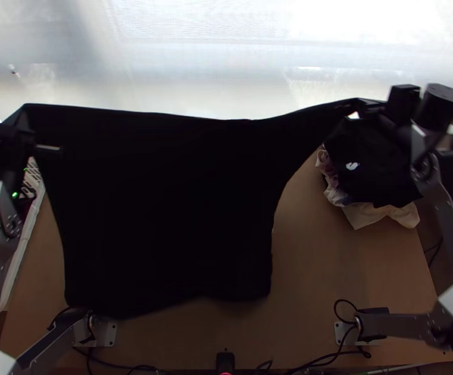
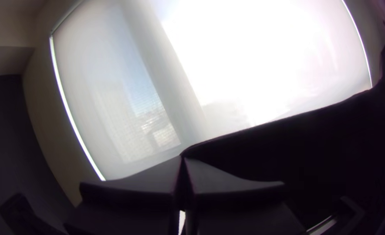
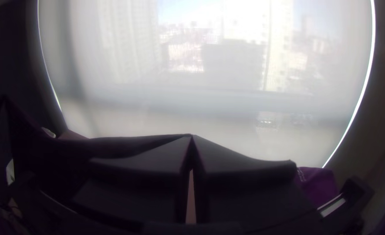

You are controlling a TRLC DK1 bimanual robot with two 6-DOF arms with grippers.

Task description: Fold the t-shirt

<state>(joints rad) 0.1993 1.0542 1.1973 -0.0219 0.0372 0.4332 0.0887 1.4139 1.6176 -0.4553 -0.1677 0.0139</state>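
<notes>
The left gripper [image 2: 182,157] is closed on one upper corner of the black t-shirt [image 1: 170,206]; the right gripper [image 3: 191,135] is closed on the other. The shirt spans between them, its top edge running left to right and its body falling toward the table's [image 1: 326,269] near edge. Most of that body lies nearer the left arm; a narrower stretch reaches the right gripper, beside a clothes pile [image 1: 379,215]. Lowering it likely depends on keeping both corners level. Collar, seams and sleeves are lost in darkness; whether the hem touches wood, I cannot tell.
</notes>
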